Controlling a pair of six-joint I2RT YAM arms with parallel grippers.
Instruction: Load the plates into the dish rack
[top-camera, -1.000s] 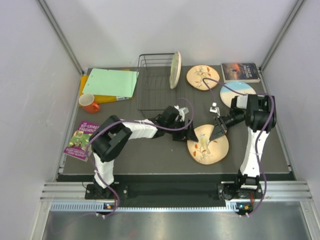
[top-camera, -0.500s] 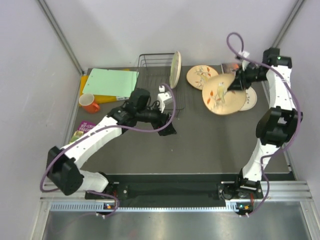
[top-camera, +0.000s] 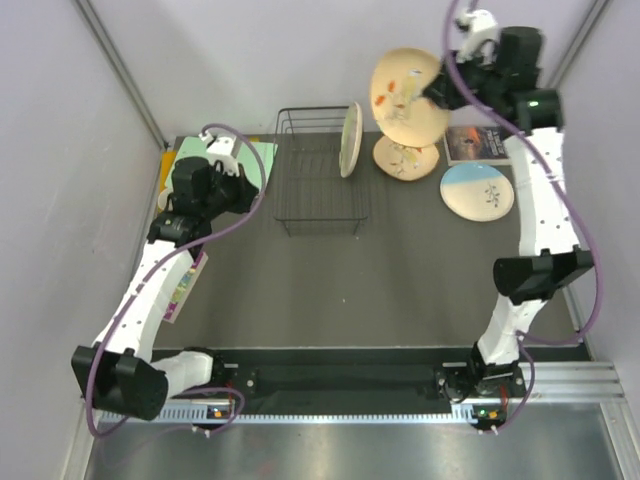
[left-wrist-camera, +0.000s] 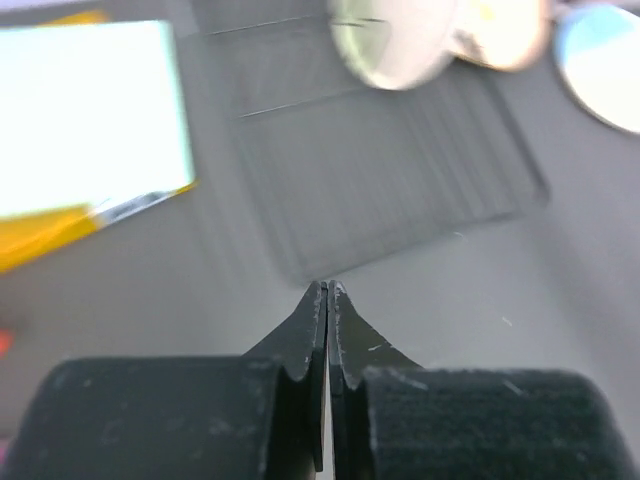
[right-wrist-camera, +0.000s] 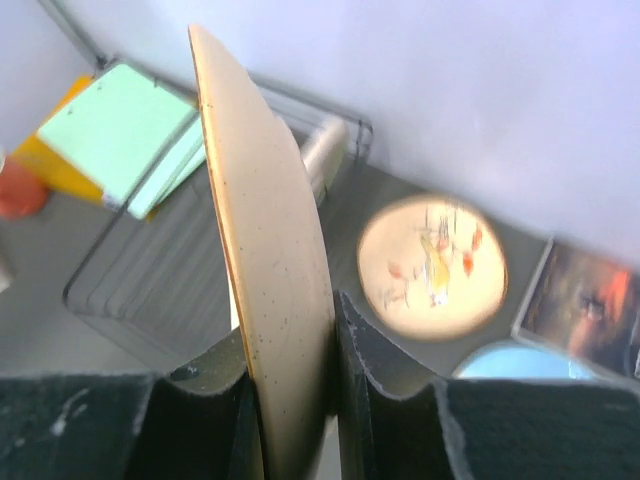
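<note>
My right gripper (top-camera: 437, 92) (right-wrist-camera: 290, 332) is shut on the rim of a peach-tan patterned plate (top-camera: 405, 95) (right-wrist-camera: 265, 240), held high and on edge to the right of the black wire dish rack (top-camera: 320, 175) (right-wrist-camera: 150, 280) (left-wrist-camera: 390, 170). A cream plate (top-camera: 350, 138) (left-wrist-camera: 395, 40) stands upright in the rack's right end. A second peach plate (top-camera: 405, 163) (right-wrist-camera: 432, 265) and a light blue plate (top-camera: 477, 190) (right-wrist-camera: 505, 362) lie flat on the table to the right. My left gripper (top-camera: 250, 192) (left-wrist-camera: 328, 288) is shut and empty, left of the rack.
A green folder (left-wrist-camera: 90, 115) (right-wrist-camera: 125, 140) on a yellow one lies left of the rack, under my left wrist. A dark book (top-camera: 480, 143) (right-wrist-camera: 590, 305) sits at the back right. A purple book (top-camera: 185, 288) lies beneath my left forearm. An orange mug (right-wrist-camera: 20, 185) stands near the folder.
My right arm lifted the peach plate off the table's middle and carried it up and back, turning it on edge. My left arm pulled back to the left and its gripper shut.
</note>
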